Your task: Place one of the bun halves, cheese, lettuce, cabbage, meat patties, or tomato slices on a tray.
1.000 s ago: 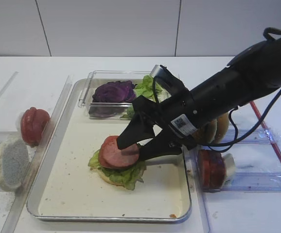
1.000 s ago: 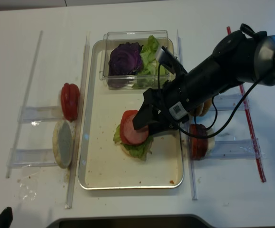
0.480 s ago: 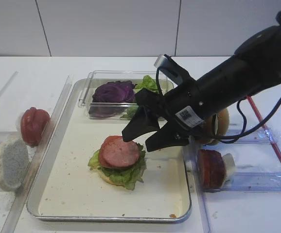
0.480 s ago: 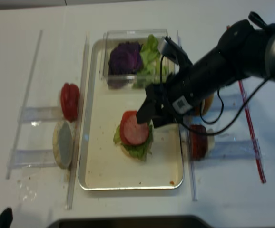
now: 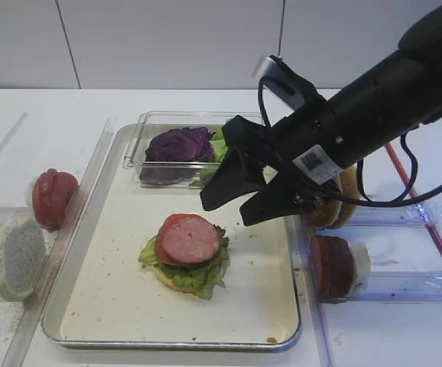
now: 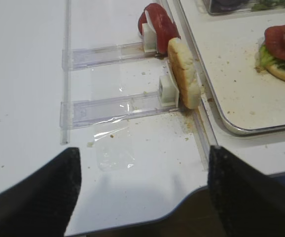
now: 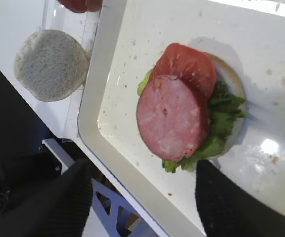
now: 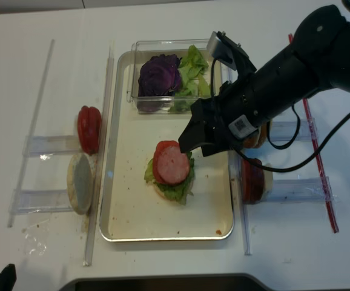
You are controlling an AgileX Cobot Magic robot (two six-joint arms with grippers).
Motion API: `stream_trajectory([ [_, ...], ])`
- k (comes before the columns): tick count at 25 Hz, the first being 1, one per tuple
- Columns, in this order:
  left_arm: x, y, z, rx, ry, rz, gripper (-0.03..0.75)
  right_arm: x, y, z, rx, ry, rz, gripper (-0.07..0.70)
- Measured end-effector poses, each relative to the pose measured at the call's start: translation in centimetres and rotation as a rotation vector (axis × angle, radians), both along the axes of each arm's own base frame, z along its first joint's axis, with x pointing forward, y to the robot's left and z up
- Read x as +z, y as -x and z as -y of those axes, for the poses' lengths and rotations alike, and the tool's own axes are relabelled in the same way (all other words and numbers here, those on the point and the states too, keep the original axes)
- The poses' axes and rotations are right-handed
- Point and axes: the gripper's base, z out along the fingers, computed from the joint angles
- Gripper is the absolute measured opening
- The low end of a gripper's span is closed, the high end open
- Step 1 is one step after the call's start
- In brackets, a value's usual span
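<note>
The right pincer (image 5: pixel 248 200) hangs released and empty above the tray (image 5: pixel 114 306), with the meat patty (image 5: pixel 188 239) lying flat on the tomato slice (image 5: pixel 177 222), lettuce (image 5: pixel 198 275) and bun below and left of it.

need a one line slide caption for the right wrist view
Meat patty on a tomato slice, lettuce and bun half in the tray.

I saw bare tray (image 5: pixel 121 298) floor around stack (image 5: pixel 186 256); clear box (image 5: pixel 141 145) blocked far end, right arm (image 5: pixel 359 115) overhead.
</note>
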Motion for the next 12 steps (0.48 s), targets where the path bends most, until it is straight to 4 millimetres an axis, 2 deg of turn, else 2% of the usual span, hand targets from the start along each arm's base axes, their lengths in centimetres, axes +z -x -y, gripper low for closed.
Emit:
stream_trajectory([
  [5,0.0,0.0,0.0,0.000,0.000,0.000,0.492,0.7,0.7,0.1,0.070,0.024,-0.041,0.472],
  [12,0.0,0.0,0.0,0.000,0.000,0.000,0.492,3.0,0.2,0.6,0.149,0.151,-0.054,0.472],
])
